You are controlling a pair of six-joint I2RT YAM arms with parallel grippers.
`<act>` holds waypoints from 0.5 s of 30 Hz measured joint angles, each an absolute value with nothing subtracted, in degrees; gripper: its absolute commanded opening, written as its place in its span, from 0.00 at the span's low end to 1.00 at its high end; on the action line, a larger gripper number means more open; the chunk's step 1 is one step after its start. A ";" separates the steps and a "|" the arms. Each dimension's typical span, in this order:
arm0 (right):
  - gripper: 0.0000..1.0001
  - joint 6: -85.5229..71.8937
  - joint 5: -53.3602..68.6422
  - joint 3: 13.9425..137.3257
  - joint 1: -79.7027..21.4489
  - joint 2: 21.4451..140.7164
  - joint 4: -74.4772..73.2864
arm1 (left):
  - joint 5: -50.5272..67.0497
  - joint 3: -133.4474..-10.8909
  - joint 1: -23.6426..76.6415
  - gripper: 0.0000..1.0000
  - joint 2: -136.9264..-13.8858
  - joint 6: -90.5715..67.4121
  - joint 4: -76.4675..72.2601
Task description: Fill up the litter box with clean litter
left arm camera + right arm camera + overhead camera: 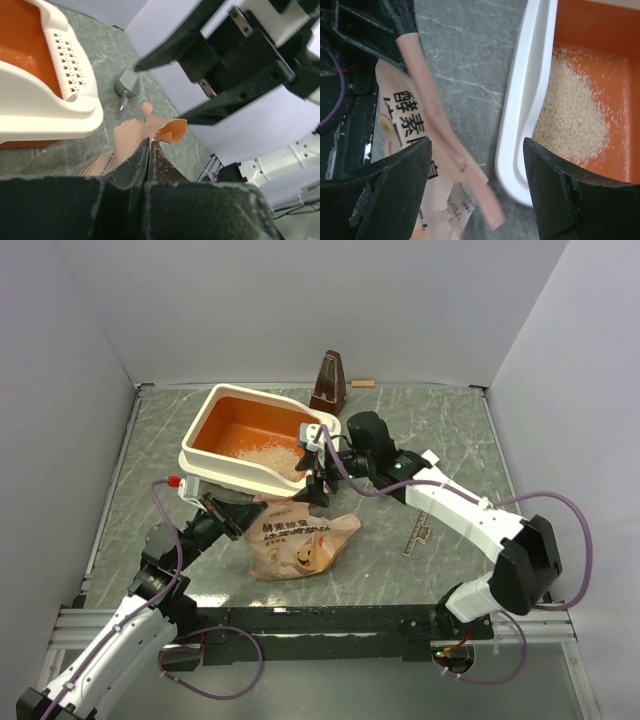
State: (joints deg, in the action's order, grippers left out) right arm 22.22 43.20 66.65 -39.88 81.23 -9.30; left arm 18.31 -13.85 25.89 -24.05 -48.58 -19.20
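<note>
The litter box (205, 460) is a cream-white tray with an orange inside, standing at the back left of the table. A loose heap of pale clean litter (272, 455) lies in its near corner, also seen as granules (575, 120) against the white wall (520, 100). A crinkled tan printed bag (300, 540) lies in front of the box. My left gripper (228, 515) is shut on the bag's upper edge (135, 135). My right gripper (477, 150) hangs open over the gap between bag (400, 115) and box, with the bag's upper edge between its fingers.
A dark brown pyramid-shaped object (328, 382) and a small wooden block (362, 383) stand at the back wall. A small grey object (127, 85) lies on the table beside the box's slotted rim (67, 55). White walls enclose the table on three sides.
</note>
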 measured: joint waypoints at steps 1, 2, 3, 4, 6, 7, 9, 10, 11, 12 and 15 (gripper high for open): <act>0.80 24.16 44.21 68.42 -39.88 82.74 -10.63 | 18.87 -13.58 25.89 0.01 -23.55 -48.45 -19.38; 0.80 26.06 45.54 70.46 -39.88 84.31 -11.97 | 19.46 -13.30 25.89 0.01 -22.96 -48.21 -19.55; 0.80 27.62 46.63 71.96 -39.88 85.65 -13.08 | 19.90 -12.97 25.89 0.01 -22.44 -47.88 -19.79; 0.80 29.67 48.23 74.06 -39.88 87.44 -15.00 | 20.29 -12.69 25.87 0.01 -21.93 -47.66 -20.10; 0.79 32.45 51.16 76.51 -39.88 89.65 -17.78 | 20.75 -12.23 25.71 0.01 -21.34 -47.37 -20.27; 0.79 33.56 52.49 77.21 -39.88 90.35 -19.20 | 20.91 -12.21 25.61 0.01 -21.19 -47.22 -20.27; 0.79 35.92 55.35 78.48 -39.90 91.35 -22.83 | 21.26 -12.21 25.58 0.01 -21.06 -46.98 -20.32; 0.78 36.99 56.60 79.02 -39.99 91.79 -24.45 | 21.37 -12.21 25.58 0.01 -21.04 -46.92 -20.38; 0.78 37.78 57.39 79.31 -40.01 92.05 -25.65 | 21.47 -12.21 25.58 0.01 -21.04 -46.70 -20.43; 0.78 38.63 58.15 79.40 -40.12 92.16 -26.81 | 21.63 -12.21 25.58 0.01 -21.10 -46.57 -20.51; 0.78 40.49 59.64 79.37 -40.51 92.16 -29.67 | 21.87 -12.23 25.58 0.01 -21.74 -46.13 -20.91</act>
